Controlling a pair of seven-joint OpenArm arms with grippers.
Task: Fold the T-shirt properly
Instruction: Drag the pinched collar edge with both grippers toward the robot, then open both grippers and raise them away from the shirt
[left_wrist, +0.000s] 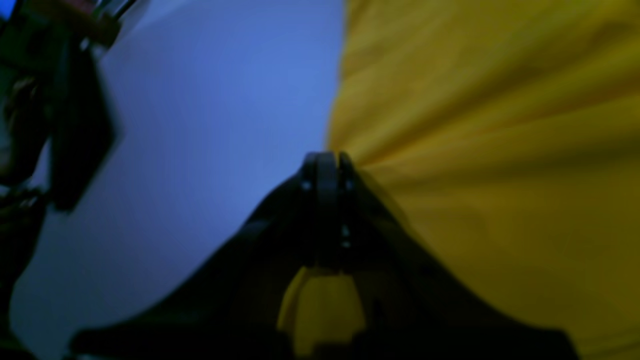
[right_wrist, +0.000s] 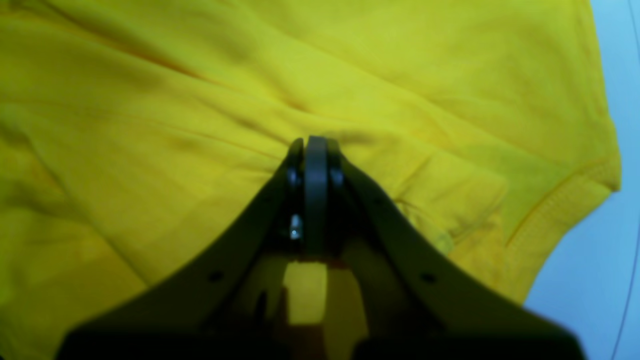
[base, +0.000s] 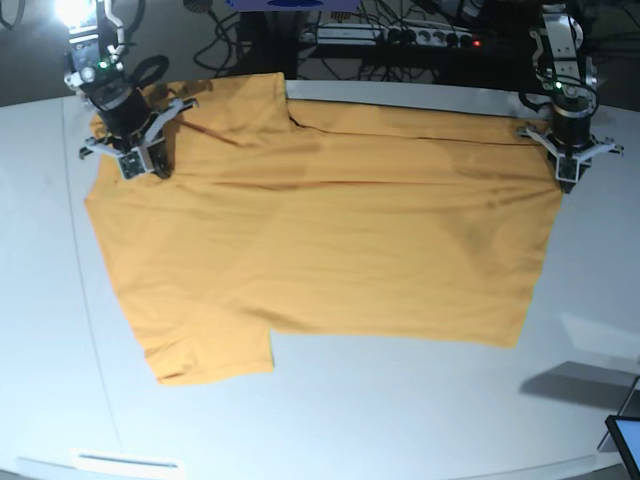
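1. Orange-yellow cloth, the T-shirt, lies spread on the grey table, one sleeve pointing toward the near edge.
2. The left gripper has its jaws closed, pinching the hem corner at the far side; folds radiate from the pinch in the left wrist view.
3. The right gripper is likewise clamped on cloth near the shoulder.
4. To fold well, I judge both arms should now open their grippers and let go of the spread shirt.
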